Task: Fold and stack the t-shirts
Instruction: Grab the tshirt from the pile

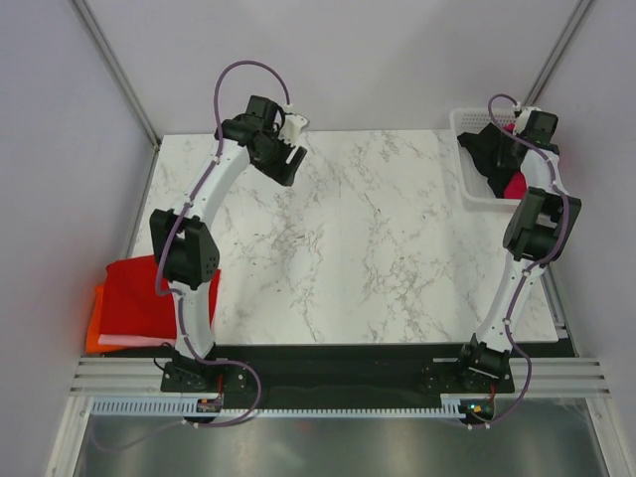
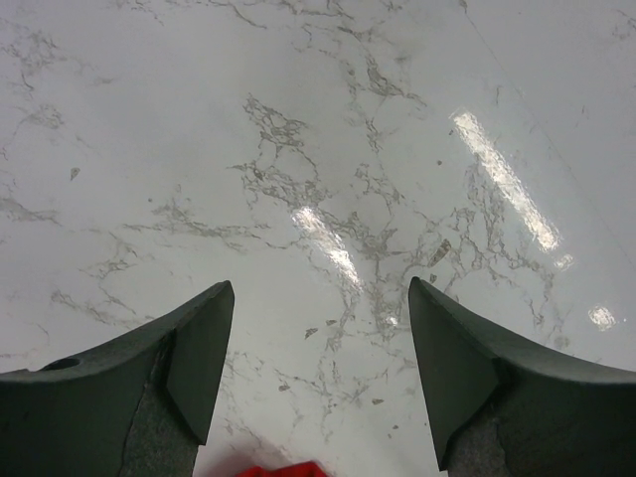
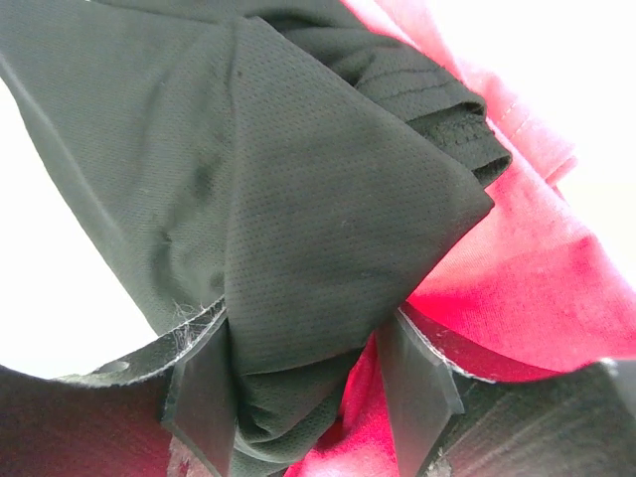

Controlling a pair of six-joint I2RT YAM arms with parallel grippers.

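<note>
My right gripper (image 1: 522, 139) reaches down into the white basket (image 1: 462, 129) at the far right. In the right wrist view it (image 3: 308, 333) stands open, its jaws on either side of a bunch of black mesh shirt (image 3: 298, 209), with a crimson t-shirt (image 3: 517, 278) beside and under that. Both shirts show in the top view, black (image 1: 492, 154) and crimson (image 1: 515, 186). My left gripper (image 1: 296, 134) is open and empty above the far left of the table (image 2: 320, 298). A folded red t-shirt (image 1: 139, 293) lies on an orange one (image 1: 94, 333) at the table's near left edge.
The marble table (image 1: 378, 248) lies between the arms. The basket stands at the far right corner. A sliver of red cloth (image 2: 283, 470) shows at the bottom of the left wrist view. Grey walls close in both sides.
</note>
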